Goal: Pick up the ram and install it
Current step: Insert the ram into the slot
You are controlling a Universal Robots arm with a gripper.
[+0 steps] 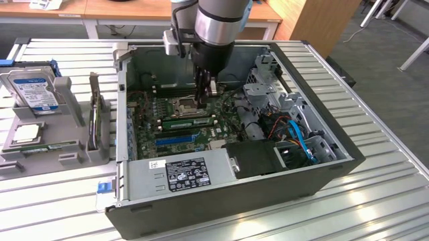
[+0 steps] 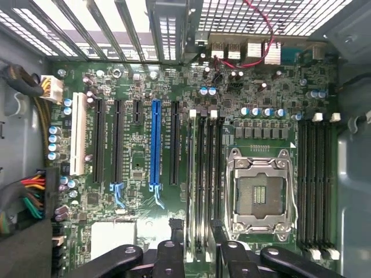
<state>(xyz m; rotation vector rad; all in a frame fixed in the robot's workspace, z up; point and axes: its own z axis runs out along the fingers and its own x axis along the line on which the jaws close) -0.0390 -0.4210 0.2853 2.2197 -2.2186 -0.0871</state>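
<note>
The end effector (image 1: 208, 94) is only partly open, empty, near the ram (image 1: 190, 121) at frame centre; even vertical pressure is judged necessary.

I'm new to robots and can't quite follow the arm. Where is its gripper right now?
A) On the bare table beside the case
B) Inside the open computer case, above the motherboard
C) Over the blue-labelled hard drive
B: the gripper hangs inside the computer case, over the motherboard beside the processor socket.
</note>
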